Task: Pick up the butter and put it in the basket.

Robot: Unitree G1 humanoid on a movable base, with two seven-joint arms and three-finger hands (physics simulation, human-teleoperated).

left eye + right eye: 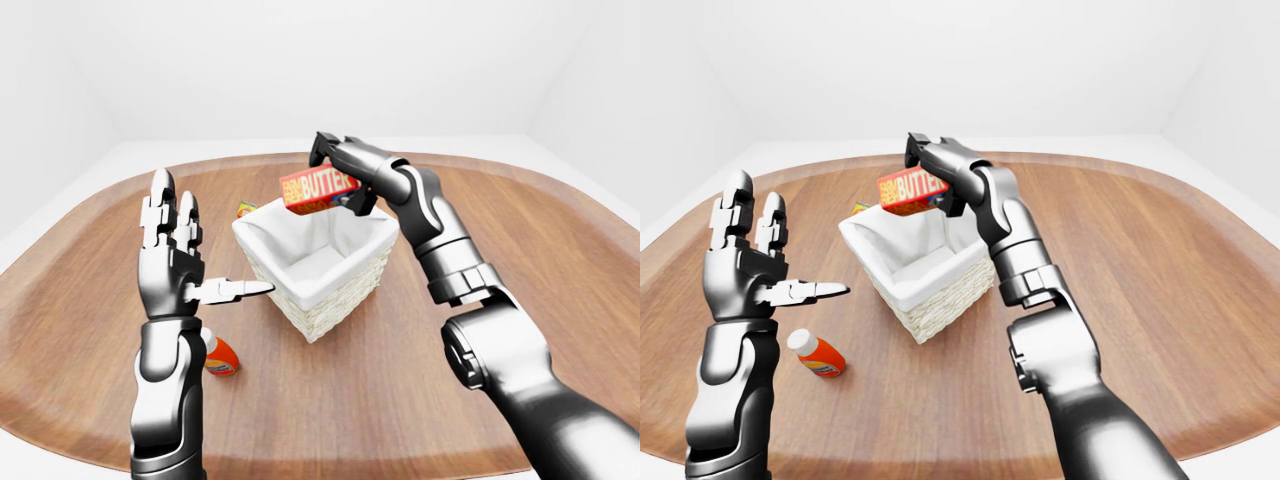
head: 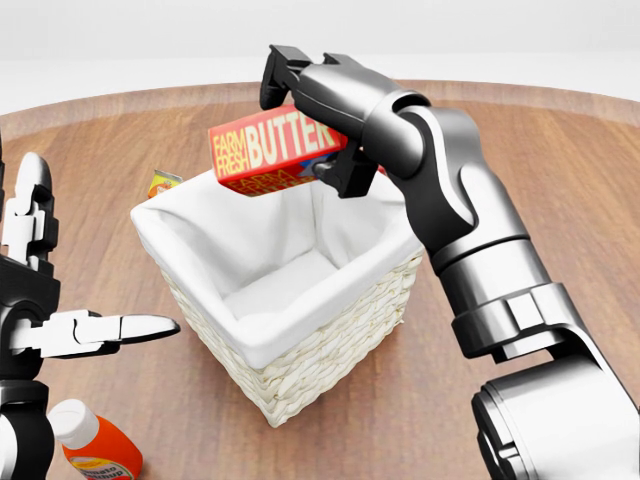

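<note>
- The right hand (image 2: 315, 125) has its fingers closed round the butter (image 2: 272, 148), gripping the box's right end in the head view.
- The butter hangs tilted in the air, over the top rim of the basket (image 2: 300, 360), not inside it.
- The left hand (image 1: 175, 255) stands open and empty, left of the basket, fingers up.
- An orange bottle (image 1: 817, 355) lies on the table (image 1: 400, 400) below that hand.

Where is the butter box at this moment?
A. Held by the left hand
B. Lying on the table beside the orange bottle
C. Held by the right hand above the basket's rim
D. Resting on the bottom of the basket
C: the right hand grips the butter box above the basket rim; the left hand is open and empty.
</note>
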